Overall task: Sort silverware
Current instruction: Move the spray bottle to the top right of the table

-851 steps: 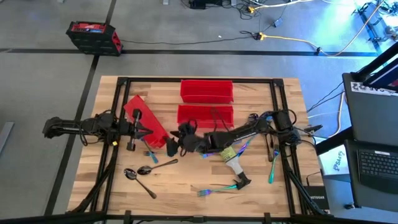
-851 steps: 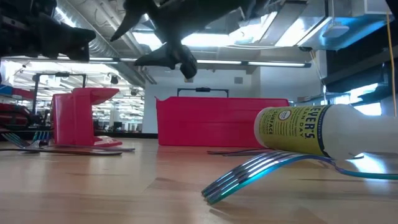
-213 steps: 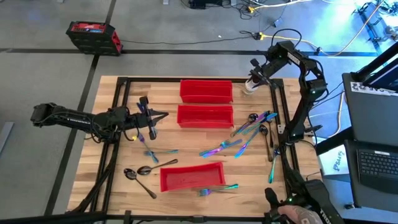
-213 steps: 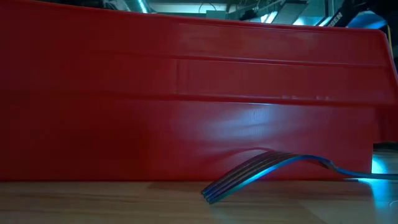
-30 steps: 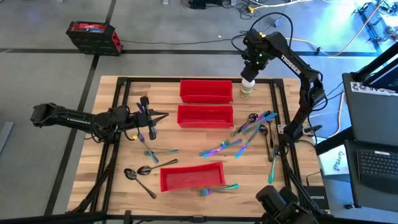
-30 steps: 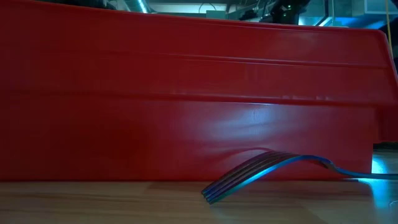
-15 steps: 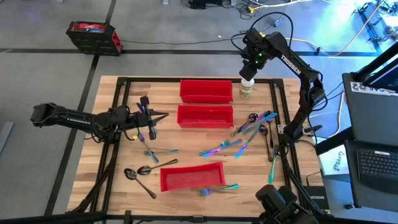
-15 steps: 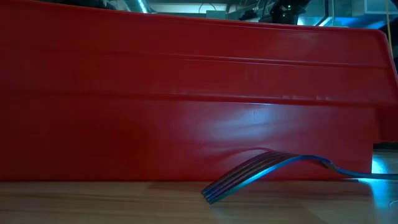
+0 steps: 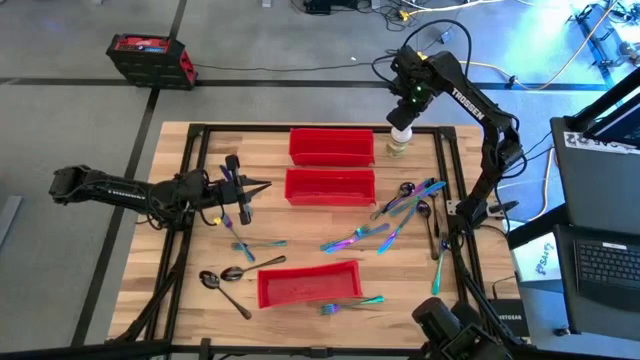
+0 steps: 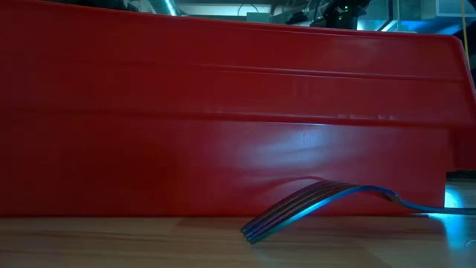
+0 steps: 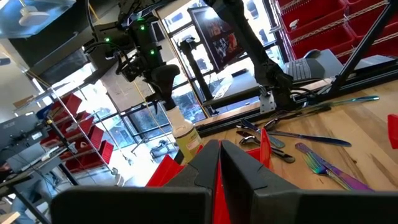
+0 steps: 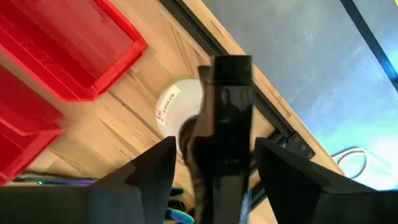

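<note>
Up near the top right of the high view, the right gripper [image 9: 401, 124] hangs straight over the spray bottle [image 9: 397, 143], which stands upright on the wooden surface [image 9: 300, 240] just right of the back red bin [image 9: 332, 146]. From the wrist view its fingers [image 12: 155, 171] look spread apart on either side of the bottle's black nozzle, not squeezing it.

Over at middle left, the left gripper [image 9: 238, 190] sits high above the surface with its fingers [image 11: 249, 171] pressed together, nothing in them.

The silverware [image 9: 395, 212] is mostly scattered right of center, a loose bunch of iridescent pieces beside the middle red bin [image 9: 330, 186]. A few more lie at lower left, and one fork [image 10: 320, 205] rests right against the front red bin [image 9: 308, 283], tines curling down.
</note>
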`<control>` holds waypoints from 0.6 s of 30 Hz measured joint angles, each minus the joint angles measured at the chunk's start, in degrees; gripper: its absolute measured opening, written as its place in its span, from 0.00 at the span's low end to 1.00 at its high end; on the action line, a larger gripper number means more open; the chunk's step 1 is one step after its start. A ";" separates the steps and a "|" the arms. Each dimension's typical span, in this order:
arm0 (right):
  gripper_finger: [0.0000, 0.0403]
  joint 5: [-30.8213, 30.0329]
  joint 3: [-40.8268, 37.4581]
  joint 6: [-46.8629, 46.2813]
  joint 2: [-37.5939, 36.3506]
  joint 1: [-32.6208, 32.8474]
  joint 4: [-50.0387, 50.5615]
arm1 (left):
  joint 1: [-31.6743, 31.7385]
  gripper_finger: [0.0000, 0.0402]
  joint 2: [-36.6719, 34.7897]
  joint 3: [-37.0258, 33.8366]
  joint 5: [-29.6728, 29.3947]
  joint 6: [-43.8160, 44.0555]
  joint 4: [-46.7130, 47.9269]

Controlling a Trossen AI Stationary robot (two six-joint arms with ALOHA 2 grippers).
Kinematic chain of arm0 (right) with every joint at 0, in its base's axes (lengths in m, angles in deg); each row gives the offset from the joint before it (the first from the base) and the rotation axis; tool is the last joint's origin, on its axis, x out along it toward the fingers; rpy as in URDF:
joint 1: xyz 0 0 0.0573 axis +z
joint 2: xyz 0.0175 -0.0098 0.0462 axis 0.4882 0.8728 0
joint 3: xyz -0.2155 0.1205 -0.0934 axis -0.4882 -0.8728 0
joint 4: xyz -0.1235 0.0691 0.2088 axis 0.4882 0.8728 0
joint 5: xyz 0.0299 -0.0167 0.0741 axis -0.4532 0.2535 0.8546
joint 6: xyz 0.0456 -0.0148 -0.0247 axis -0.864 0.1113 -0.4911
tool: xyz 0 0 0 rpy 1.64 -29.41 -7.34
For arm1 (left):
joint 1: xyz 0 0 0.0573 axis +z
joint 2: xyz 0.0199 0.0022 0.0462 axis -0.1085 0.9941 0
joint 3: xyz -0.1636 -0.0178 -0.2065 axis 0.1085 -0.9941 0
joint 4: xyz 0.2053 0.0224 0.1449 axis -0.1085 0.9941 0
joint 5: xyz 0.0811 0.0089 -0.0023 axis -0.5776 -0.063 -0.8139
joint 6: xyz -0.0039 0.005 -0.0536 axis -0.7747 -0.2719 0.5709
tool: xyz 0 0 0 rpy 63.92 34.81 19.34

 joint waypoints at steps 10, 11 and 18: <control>0.25 1.13 0.05 -4.08 -0.08 0.00 0.21 | 0.00 0.00 0.00 0.00 0.00 0.00 0.00; 0.23 1.36 0.07 -4.51 -0.13 0.00 0.27 | 0.00 0.00 0.00 0.00 0.00 0.00 0.00; 0.22 1.90 0.36 -10.12 -0.22 0.00 1.69 | 0.00 0.00 0.00 0.00 0.00 0.00 0.00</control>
